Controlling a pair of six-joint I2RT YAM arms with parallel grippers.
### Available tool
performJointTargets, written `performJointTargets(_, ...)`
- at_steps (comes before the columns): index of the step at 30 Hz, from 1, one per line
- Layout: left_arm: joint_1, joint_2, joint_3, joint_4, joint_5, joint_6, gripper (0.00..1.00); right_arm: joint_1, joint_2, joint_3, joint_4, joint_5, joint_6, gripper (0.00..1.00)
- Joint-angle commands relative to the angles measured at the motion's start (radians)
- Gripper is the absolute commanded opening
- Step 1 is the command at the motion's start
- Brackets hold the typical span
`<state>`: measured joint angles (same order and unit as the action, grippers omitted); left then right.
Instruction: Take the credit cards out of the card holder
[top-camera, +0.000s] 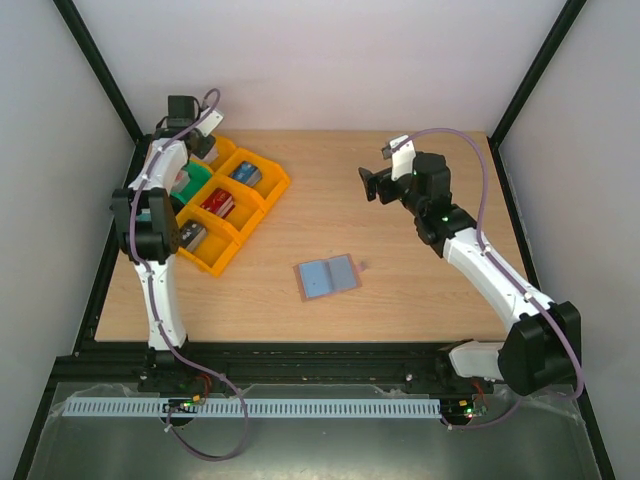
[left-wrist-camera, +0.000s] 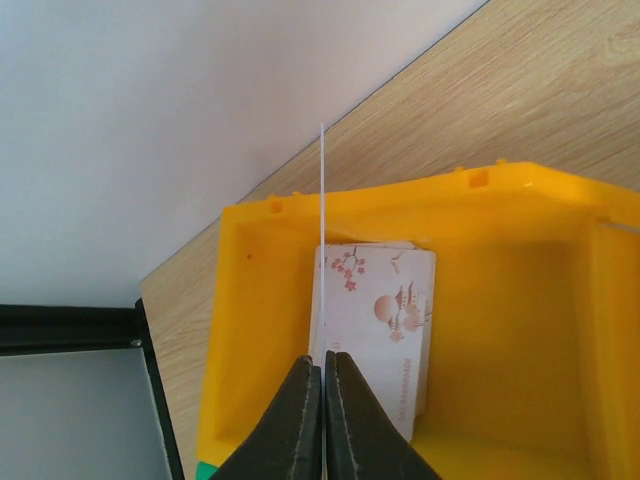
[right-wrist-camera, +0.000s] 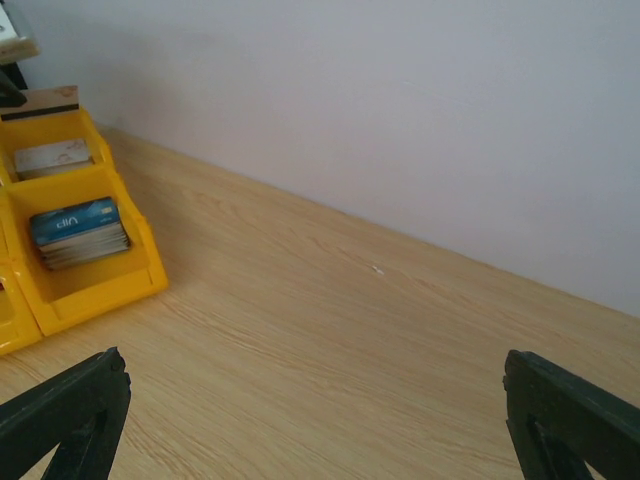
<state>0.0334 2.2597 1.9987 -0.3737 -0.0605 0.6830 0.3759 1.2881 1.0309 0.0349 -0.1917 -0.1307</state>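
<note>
The card holder (top-camera: 327, 277) lies open and flat on the table's middle, with light blue-grey credit cards (top-camera: 320, 276) showing in it and a salmon-pink edge. My left gripper (top-camera: 205, 140) is at the back left over the yellow tray. In the left wrist view my left gripper (left-wrist-camera: 322, 362) is shut on a thin white card (left-wrist-camera: 322, 250) seen edge-on, above a tray compartment that holds a white card stack with a pink blossom print (left-wrist-camera: 385, 320). My right gripper (top-camera: 372, 185) is open and empty, held above the table's back right, far from the holder; it also shows in the right wrist view (right-wrist-camera: 315, 378).
A yellow tray (top-camera: 265, 195) with several compartments stands at the back left, holding card stacks, one blue-topped (right-wrist-camera: 80, 230). A green tray (top-camera: 195, 185) sits beside it. Black frame posts and white walls close in the table.
</note>
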Motion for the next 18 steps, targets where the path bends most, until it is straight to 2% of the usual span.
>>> performJointTargets(1, 0.058, 0.032, 0.050, -0.008, 0.112, 0.066, 0.02, -0.006, 0.017, 0.031, 0.004, -0.023, -0.001, 0.99)
performJointTargets(4, 0.089, 0.038, 0.079, -0.044, 0.176, 0.122, 0.02, -0.006, 0.020, 0.048, -0.010, -0.023, 0.000, 0.99)
performJointTargets(9, 0.095, 0.012, 0.023, -0.034, 0.239, 0.180, 0.02, -0.006, 0.021, 0.047, 0.001, -0.036, 0.016, 0.99)
performJointTargets(18, 0.036, 0.057, 0.011, 0.068, 0.109, 0.197, 0.02, -0.005, 0.025, 0.073, -0.015, -0.047, -0.002, 0.99)
